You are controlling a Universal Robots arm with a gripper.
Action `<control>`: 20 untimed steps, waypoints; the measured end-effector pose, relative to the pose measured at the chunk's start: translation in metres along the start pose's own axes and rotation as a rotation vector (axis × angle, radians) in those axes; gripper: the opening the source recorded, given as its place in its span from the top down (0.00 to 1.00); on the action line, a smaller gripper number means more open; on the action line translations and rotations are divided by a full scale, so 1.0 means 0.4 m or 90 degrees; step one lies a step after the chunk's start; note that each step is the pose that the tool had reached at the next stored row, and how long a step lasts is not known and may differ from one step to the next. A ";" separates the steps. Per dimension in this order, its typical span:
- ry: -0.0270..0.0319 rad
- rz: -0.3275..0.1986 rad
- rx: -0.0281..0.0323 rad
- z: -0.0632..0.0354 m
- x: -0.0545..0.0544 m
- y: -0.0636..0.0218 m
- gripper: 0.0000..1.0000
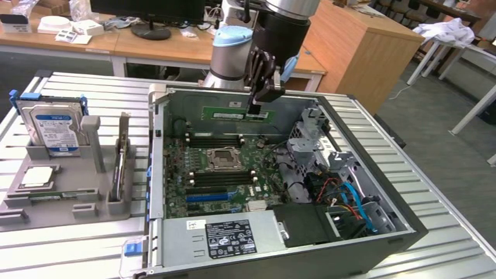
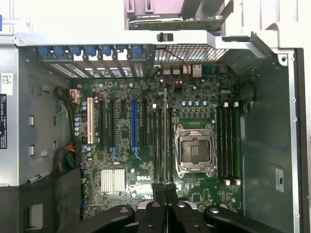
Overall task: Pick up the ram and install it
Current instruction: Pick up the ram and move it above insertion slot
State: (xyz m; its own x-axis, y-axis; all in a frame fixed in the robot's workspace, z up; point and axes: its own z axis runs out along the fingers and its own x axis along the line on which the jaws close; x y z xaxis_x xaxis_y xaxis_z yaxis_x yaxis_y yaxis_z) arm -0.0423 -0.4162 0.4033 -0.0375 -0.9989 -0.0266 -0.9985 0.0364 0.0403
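Our claw (image 1: 258, 109) hangs from the arm over the open computer case (image 1: 403, 228) in the exterior view, its fingers pressed together on the ram (image 1: 231, 113). We see the green stick lying level and lengthwise, pinched near its end toward the exterior view's right. It sits high over the middle of the motherboard and clear of it. Off to the exterior view's left a grey holder (image 1: 92, 200) carries a blue-labelled hard drive (image 1: 56, 129) and a silver processor chip (image 1: 39, 177).

Looking down from the wrist, we find the claw (image 2: 165, 188) closed on the ram (image 2: 165, 136), which shows edge-on as a thin line. It runs over the bank of memory slots (image 2: 159, 141) that lies between the empty processor socket (image 2: 196, 148) and the blue expansion slot (image 2: 134, 124).
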 end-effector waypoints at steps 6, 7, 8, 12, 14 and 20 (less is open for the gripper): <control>-0.0001 0.000 0.0000 0.010 0.000 0.000 0.88; 0.0000 0.000 0.0000 0.012 0.000 0.000 0.88; 0.0000 0.000 0.0000 0.015 0.000 -0.001 0.88; 0.0000 0.000 0.0000 0.024 0.001 -0.001 0.88; 0.0000 0.000 0.0000 0.029 0.001 -0.001 0.88; 0.0000 0.000 0.0000 0.039 0.001 -0.002 0.88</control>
State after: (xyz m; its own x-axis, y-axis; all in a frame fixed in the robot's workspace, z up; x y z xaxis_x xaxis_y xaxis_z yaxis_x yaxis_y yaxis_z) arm -0.0423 -0.4162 0.3876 -0.0374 -0.9989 -0.0265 -0.9985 0.0363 0.0403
